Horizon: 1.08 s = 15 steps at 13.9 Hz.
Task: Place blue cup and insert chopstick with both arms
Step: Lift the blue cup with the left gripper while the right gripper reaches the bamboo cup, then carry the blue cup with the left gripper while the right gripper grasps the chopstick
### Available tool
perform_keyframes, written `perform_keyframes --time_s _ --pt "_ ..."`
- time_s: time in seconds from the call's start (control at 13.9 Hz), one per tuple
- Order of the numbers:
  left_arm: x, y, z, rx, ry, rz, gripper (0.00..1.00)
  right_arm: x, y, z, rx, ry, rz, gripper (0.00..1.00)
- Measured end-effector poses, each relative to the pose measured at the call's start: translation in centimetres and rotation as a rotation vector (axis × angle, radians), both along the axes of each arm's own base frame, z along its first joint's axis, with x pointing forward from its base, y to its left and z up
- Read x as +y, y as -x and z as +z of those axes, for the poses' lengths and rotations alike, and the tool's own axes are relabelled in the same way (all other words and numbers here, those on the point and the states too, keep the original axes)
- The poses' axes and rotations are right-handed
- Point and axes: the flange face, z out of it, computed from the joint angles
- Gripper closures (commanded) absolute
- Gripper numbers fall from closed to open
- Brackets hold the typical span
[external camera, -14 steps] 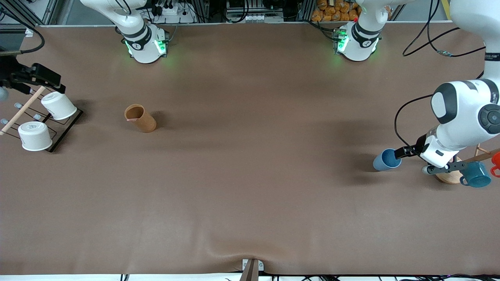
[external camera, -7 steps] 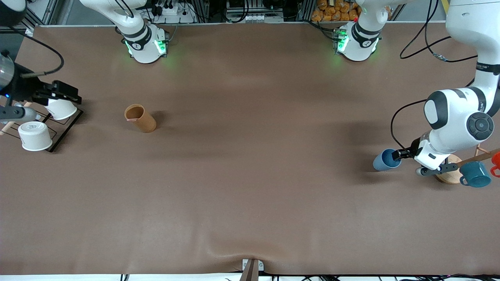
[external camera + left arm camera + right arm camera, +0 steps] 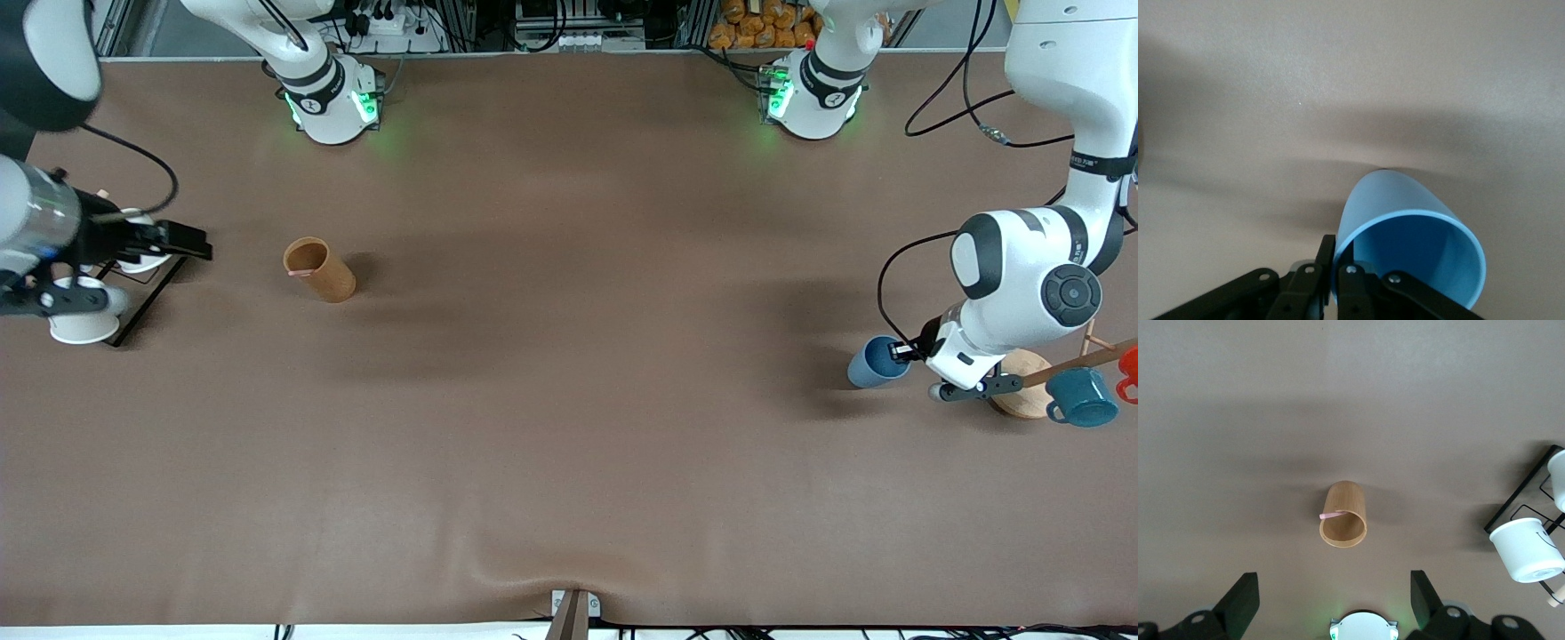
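Left end effector [image 3: 900, 350]: clenched on the rim of the blue cup [image 3: 874, 362], one finger inside the mouth and one outside, as the left wrist view shows [image 3: 1331, 263]. The cup [image 3: 1411, 250] stands upright at the left arm's end of the bench [image 3: 569, 400], beside a round wooden base [image 3: 1022, 396] and a teal mug [image 3: 1083, 397]. Right end effector [image 3: 1331, 603]: released, fingers spread wide, over the right arm's end of the bench, above a black wire rack [image 3: 142, 289] holding white cups [image 3: 80, 324]. A brown cylinder holder [image 3: 320, 269] stands near this rack; the pink chopstick [image 3: 1332, 515] stands inside it.
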Motion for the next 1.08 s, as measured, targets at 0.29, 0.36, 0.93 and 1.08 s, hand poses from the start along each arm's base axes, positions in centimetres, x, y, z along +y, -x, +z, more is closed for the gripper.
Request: perform_keyframes --time_s 0.29,0.36,0.93,1.08 --pt "-4.1 -1.1 5.3 -0.039 0.021 -0.091 1.0 4.6 -0.3 -5.3 0.121 0.01 0.079 0.0" --pt "-6.4 -1.1 7.2 -0.035 0.031 -0.127 1.0 5.3 0.0 -7.3 0.165 0.014 0.092 0.0" --pt "-28.5 4.1 10.9 0.012 0.087 -0.199 1.0 7.0 1.1 -18.6 0.313 0.045 0.13 0.0" --pt "-34.0 6.7 10.4 0.018 0.059 -0.226 1.0 6.8 0.9 -20.6 0.302 0.06 0.134 0.0"
